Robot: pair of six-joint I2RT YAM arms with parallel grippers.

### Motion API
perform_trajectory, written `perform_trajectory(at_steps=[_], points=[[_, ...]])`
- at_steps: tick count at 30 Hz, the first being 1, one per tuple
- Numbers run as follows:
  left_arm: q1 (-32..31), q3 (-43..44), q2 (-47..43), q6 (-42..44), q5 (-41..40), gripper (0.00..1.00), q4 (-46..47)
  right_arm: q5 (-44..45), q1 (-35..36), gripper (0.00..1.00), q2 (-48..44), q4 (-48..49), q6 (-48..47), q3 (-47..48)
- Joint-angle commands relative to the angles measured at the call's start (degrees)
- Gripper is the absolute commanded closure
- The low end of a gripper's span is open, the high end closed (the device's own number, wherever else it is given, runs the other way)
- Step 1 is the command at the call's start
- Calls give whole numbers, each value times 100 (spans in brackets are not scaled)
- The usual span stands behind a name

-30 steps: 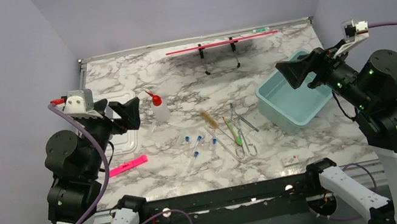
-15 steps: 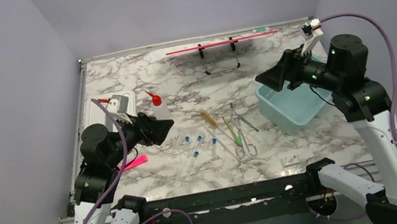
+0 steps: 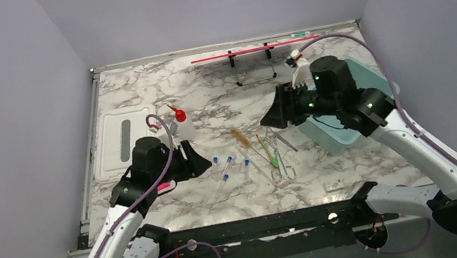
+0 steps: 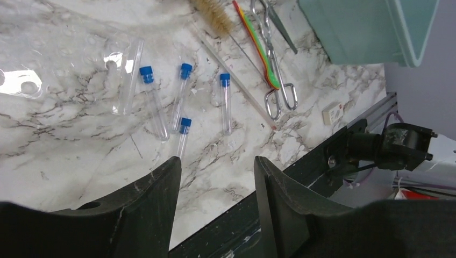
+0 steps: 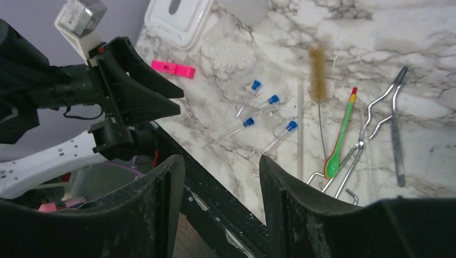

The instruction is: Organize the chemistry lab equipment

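Several blue-capped tubes (image 3: 228,164) (image 4: 180,99) (image 5: 267,102) lie mid-table. To their right lie the tan brush (image 3: 237,136) (image 5: 317,64), a thin rod (image 4: 236,80) (image 5: 300,123), the green-handled tool (image 3: 266,149) (image 5: 341,137) and the metal forceps (image 3: 280,157) (image 4: 275,59) (image 5: 376,123). The squeeze bottle (image 3: 183,125) with its red nozzle stands further back. My left gripper (image 3: 200,163) (image 4: 218,162) hovers open just left of the tubes, holding nothing. Above the brush and forceps, my right gripper (image 3: 273,118) (image 5: 221,159) is open and also holds nothing.
A teal bin (image 3: 351,123) (image 4: 371,32) sits at the right, partly under the right arm. A white lid (image 3: 119,138) lies at the left, with a pink strip (image 3: 166,185) (image 5: 172,69) in front of it. A red rod on a black stand (image 3: 254,48) is at the back.
Both arms have swung down and inward from raised poses at the sides to above the items in the middle. Both pairs of jaws have narrowed somewhat.
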Motion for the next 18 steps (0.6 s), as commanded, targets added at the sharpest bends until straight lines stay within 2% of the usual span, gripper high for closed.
perform_trajectory(at_steps=[1, 5, 10, 18], points=[[-500, -95, 436, -322, -673, 47, 35, 1112, 878, 44, 455, 381, 609, -243], [-1037, -250, 822, -543, -1347, 50, 61, 1317, 1203, 49, 739, 796, 1089, -526], [-1553, -297, 1406, -501, -1650, 51, 187, 1327, 1272, 58, 824, 1376, 1614, -1028], [-2291, -189, 2625, -252, -2300, 54, 472, 1225, 1338, 59, 821, 1810, 1806, -1333]])
